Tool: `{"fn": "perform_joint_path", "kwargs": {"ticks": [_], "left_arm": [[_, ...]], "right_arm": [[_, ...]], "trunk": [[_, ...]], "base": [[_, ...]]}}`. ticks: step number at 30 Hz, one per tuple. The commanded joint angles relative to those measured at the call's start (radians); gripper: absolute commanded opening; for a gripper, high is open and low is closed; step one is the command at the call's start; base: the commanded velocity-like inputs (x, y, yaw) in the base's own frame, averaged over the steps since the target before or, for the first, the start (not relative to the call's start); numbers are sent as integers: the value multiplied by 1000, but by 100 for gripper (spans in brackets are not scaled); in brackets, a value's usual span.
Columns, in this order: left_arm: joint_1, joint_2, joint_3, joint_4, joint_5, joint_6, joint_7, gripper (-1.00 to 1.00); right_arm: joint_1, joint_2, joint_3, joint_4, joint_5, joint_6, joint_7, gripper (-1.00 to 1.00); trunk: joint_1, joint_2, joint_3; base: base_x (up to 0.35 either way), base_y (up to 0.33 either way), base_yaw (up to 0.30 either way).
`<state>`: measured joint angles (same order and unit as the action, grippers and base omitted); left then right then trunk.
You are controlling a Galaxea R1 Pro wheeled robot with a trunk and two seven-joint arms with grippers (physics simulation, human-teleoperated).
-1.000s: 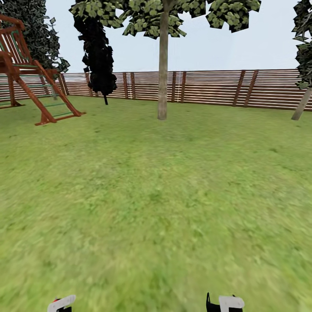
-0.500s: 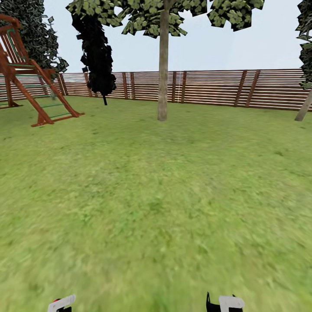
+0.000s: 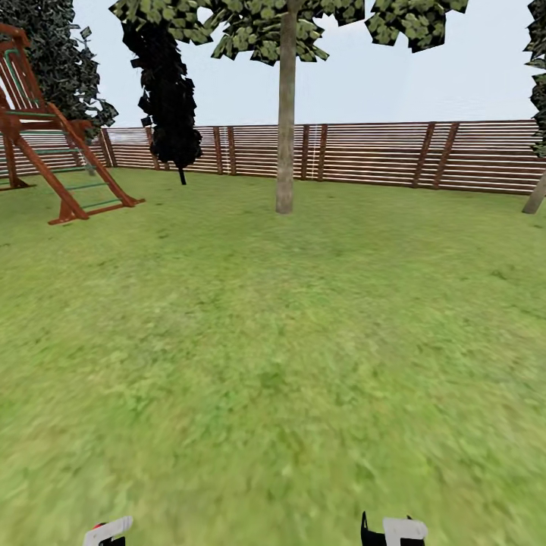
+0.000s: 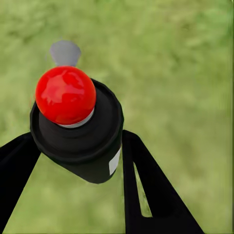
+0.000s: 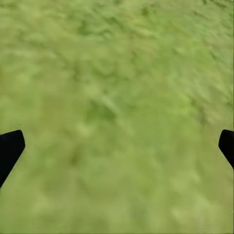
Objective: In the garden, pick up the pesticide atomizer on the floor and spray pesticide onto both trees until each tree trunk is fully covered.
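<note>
Green lawn (image 3: 273, 364) runs to a slatted fence (image 3: 364, 155). A pale tree (image 3: 285, 114) stands ahead, a wooden play frame (image 3: 53, 159) far left. The left gripper (image 4: 73, 161) clamps the red-topped atomizer (image 4: 73, 126) above grass. The right gripper (image 5: 117, 146) hangs with fingers spread wide, grasping nothing.

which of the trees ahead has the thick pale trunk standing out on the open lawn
The middle tree: its pale grey-brown trunk rises from the grass before the fence. The dark tree left of it has a thin dark stem.

Open grass (image 3: 288, 364) lies all the way up to the pale tree trunk (image 3: 285, 129). Left of that trunk stand a dark tree (image 3: 168, 98) and a wooden climbing frame (image 3: 53, 152). Behind it runs the fence (image 3: 379, 155).
</note>
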<state>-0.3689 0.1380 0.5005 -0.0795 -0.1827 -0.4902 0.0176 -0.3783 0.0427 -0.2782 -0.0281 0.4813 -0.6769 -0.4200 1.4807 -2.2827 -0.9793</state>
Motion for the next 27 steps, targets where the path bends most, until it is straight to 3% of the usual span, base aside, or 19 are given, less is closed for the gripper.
{"fn": "perform_joint_path", "kwargs": {"ticks": [1, 27], "left_arm": [[-1, 0, 7, 1, -11, -4, 2, -100], [-1, 0, 7, 1, -11, -4, 2, -100]], "right_arm": [[-1, 0, -6, 1, 11, -1, -6, 100], [-1, 0, -6, 1, 11, -1, -6, 100]], "trunk": [[0, 0, -1], [0, 0, -1]], "base": [[338, 0, 0], [338, 0, 0]]}}
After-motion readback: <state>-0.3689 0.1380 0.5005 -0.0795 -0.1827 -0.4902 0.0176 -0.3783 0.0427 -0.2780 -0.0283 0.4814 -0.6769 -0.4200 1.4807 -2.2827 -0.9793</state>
